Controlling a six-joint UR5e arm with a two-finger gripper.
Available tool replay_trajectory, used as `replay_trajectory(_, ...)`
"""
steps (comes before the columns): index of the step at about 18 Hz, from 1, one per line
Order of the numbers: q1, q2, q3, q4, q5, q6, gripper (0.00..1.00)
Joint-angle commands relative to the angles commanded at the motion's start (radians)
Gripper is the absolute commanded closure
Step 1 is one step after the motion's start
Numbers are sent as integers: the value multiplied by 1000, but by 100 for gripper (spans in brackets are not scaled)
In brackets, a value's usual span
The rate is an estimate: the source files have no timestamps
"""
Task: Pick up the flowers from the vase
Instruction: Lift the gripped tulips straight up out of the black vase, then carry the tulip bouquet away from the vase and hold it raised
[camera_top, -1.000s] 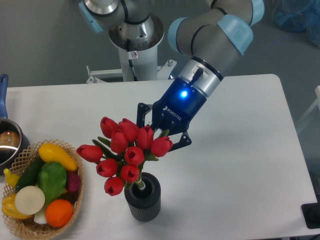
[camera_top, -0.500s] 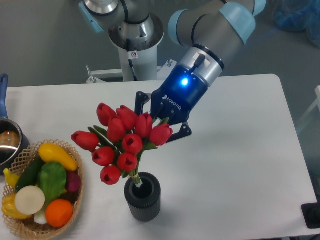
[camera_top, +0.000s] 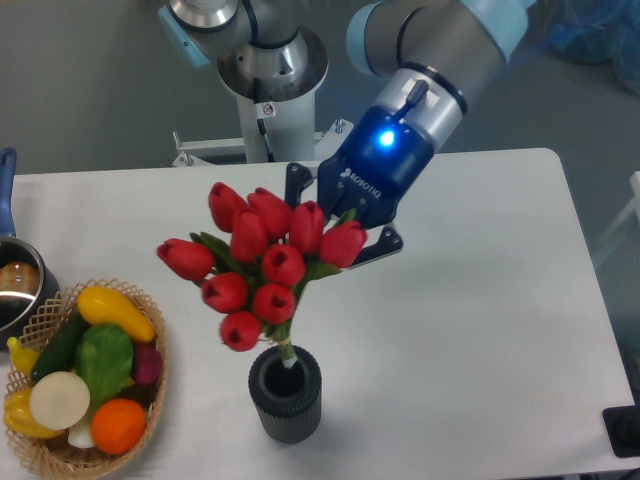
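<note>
The flowers (camera_top: 262, 262), a bunch of red tulip buds with green leaves, hang tilted to the left above the vase (camera_top: 285, 394). The vase is a small dark grey ribbed cylinder at the front middle of the white table. The stem ends still reach into or just over its mouth. My gripper (camera_top: 335, 228) comes in from the upper right and is shut on the bunch just behind the buds; the buds hide most of its fingers.
A wicker basket (camera_top: 150, 405) with vegetables stands at the front left. A metal pot (camera_top: 17, 287) with a blue handle is at the left edge. The arm's base (camera_top: 270, 75) stands behind the table.
My gripper has risen and moved slightly right with the bunch. The flowers have lifted, so more of the stems shows above the vase's mouth.
</note>
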Motion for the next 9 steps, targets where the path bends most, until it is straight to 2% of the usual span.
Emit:
replay_trajectory(6, 78, 5, -2, -3, 242, 58, 100)
replay_trajectory(9, 118, 0, -21, -6, 308, 156, 100)
